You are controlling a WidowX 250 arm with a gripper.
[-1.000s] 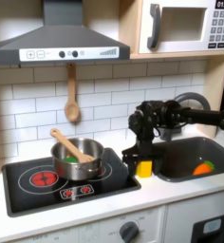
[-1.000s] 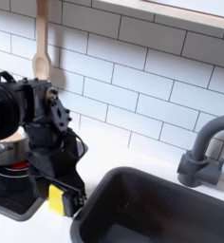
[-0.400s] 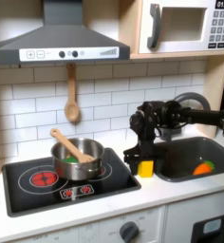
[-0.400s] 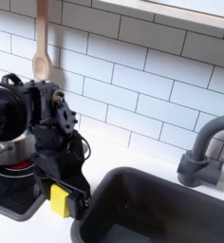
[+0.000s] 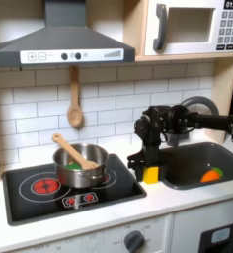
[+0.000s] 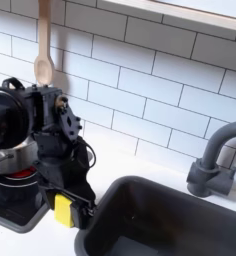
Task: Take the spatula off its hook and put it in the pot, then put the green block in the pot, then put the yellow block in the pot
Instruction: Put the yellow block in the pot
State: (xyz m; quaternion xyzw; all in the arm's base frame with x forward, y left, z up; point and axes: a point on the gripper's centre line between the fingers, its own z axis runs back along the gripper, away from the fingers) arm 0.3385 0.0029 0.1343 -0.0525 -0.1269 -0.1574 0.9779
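Note:
The steel pot [image 5: 81, 168] stands on the stove's back right burner, and its rim also shows in the second exterior view [image 6: 10, 158]. The wooden spatula [image 5: 74, 151] leans inside it with its handle pointing up to the left. My gripper [image 5: 149, 177] points down between the stove and the sink, shut on the yellow block [image 5: 150, 174]. In the second exterior view the gripper [image 6: 63, 211] has a black finger on each side of the yellow block [image 6: 63, 206], low over the counter. The green block shows inside the pot, beside the spatula.
A wooden spoon [image 5: 75, 105] hangs on the tiled wall above the pot. The black stove top [image 5: 49, 193] lies at the first exterior view's left. The dark sink [image 5: 193, 158] holds an orange and green piece [image 5: 212, 175]. A grey faucet [image 6: 212, 160] stands behind it.
The gripper with the yellow block has shifted slightly toward the sink. Pot, spatula and spoon have not moved.

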